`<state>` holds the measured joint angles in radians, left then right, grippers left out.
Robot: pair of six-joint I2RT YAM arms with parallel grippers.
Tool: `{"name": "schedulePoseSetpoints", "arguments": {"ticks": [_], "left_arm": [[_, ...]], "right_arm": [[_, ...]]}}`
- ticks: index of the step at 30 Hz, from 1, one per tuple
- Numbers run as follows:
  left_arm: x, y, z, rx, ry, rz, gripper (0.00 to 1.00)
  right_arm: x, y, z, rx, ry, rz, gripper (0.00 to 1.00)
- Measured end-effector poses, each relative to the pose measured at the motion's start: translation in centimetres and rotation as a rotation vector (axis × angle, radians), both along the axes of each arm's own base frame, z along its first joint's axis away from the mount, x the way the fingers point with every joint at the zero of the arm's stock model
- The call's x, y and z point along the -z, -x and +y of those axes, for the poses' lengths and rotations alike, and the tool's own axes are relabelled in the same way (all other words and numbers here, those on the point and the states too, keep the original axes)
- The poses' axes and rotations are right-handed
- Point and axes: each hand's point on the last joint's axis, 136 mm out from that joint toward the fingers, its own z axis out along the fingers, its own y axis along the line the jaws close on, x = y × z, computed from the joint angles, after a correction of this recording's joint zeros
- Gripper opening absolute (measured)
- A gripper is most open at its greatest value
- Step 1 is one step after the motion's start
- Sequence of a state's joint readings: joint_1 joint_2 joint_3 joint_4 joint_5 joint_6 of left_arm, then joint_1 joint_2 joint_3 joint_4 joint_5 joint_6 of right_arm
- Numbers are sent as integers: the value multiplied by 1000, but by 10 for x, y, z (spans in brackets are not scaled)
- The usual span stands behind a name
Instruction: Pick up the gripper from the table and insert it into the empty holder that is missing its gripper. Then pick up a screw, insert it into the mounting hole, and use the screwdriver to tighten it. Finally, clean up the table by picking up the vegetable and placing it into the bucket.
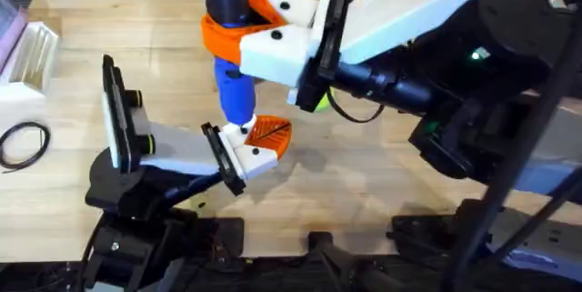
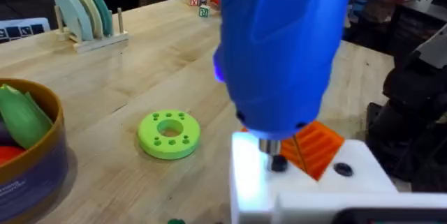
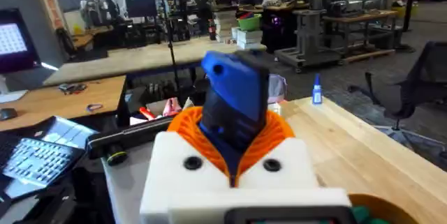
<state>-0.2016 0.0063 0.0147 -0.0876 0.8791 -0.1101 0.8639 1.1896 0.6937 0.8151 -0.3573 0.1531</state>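
Screwing is under way: the right tool (image 1: 273, 33) grips the blue screwdriver (image 1: 229, 46), tip down on the white holder (image 1: 255, 154) with its orange pad (image 1: 270, 133), part of the left tool (image 1: 238, 157). Green stuff sits in the bucket (image 2: 52, 130), job nearly done

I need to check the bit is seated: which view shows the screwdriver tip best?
Left wrist: the screwdriver tip meets the white holder beside the orange gripper. Overhead shows the blue body upright, its tip hard to make out. Right wrist shows its upper body clamped.
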Motion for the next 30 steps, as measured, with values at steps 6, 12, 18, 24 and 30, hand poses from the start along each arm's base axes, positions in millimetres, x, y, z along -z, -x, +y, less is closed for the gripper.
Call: {"name": "schedulePoseSetpoints", "arguments": {"ticks": [6,12,18,24,30], "left_arm": [[0,0,0,0,0,0,12],[0,0,0,0,0,0,12],[0,0,0,0,0,0,12],[0,0,0,0,0,0,12],[0,0,0,0,0,0,12]], "right_arm": [[-14,2,-2,1,-47,-45,22],[-22,4,-5,0,-76,-71,22],[-21,4,-4,-2,-72,-72,22],[-21,6,-4,-9,-69,-76,22],[-19,10,-2,-39,-58,-80,22]]}}
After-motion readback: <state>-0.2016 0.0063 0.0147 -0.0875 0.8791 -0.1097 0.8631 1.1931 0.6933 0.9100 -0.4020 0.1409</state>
